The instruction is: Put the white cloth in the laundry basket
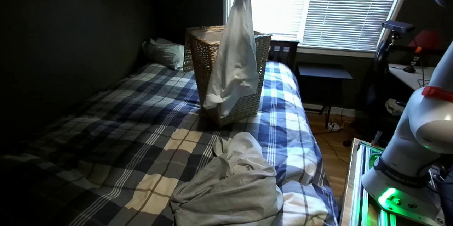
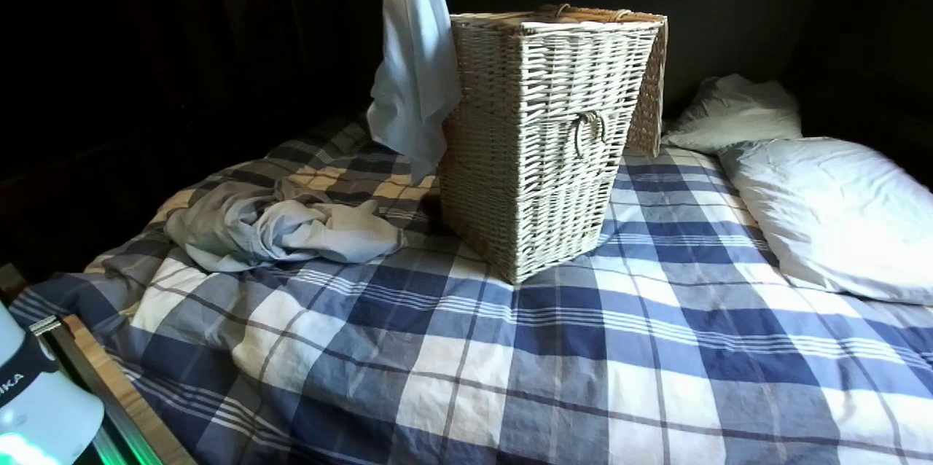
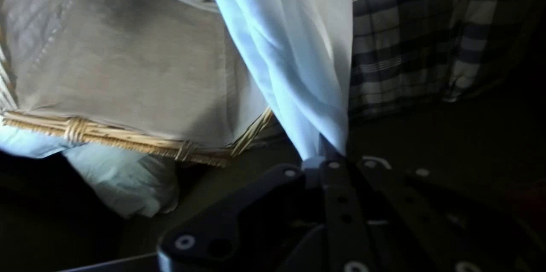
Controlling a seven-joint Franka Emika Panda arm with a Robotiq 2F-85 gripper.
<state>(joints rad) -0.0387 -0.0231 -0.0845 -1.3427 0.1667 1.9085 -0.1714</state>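
Below the gripper (image 3: 326,152), a blue-and-white plaid bedspread (image 1: 152,123) is lying spread out. The laundry basket (image 2: 543,148) is standing on it, below and beside the gripper, with its lid (image 2: 647,104) hanging down outside. Crumpled grey-white fabric (image 1: 230,190) is lying below the gripper, on the side away from the basket. The white cloth (image 1: 235,54) is hanging under the gripper, outside the basket. The gripper is pinching the cloth's top end, jaws drawn together.

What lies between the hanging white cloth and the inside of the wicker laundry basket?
A woven side wall of the wicker laundry basket: in both exterior views the white cloth hangs outside it, its lower end below the rim.
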